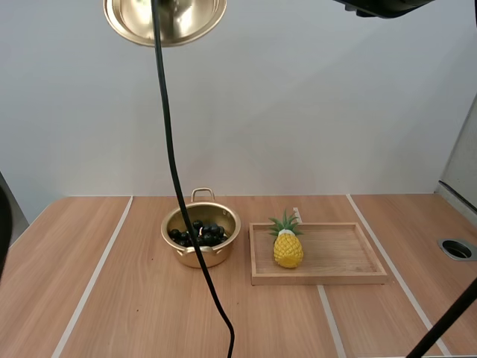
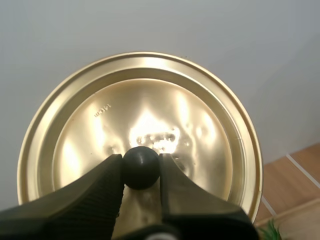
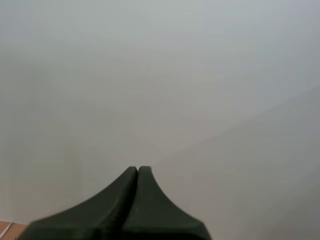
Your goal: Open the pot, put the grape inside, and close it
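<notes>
Left pincer (image 2: pixel 141 165) pinches lid (image 2: pixel 150 105) by knob (image 2: pixel 141 169); grapes (image 1: pixel 200 233) fill pot (image 1: pixel 195 259).

- A wooden desk (image 1: pixel 112 298) with pale stripes running front to back.
- A gold pot (image 1: pixel 201 257) stands open near the middle of the desk, one loop handle on its far side.
- Dark grapes (image 1: pixel 197 233) lie inside the pot.
- A shiny gold lid (image 1: pixel 165 19) hangs well above the desk, apart from the pot.
- A wooden tray (image 1: pixel 335 253) sits just beside the pot, to its right.
- A yellow pineapple (image 1: pixel 288 246) with green leaves stands upright in the tray's left part.
- A round hole (image 1: pixel 457 249) shows near the desk's right edge.
</notes>
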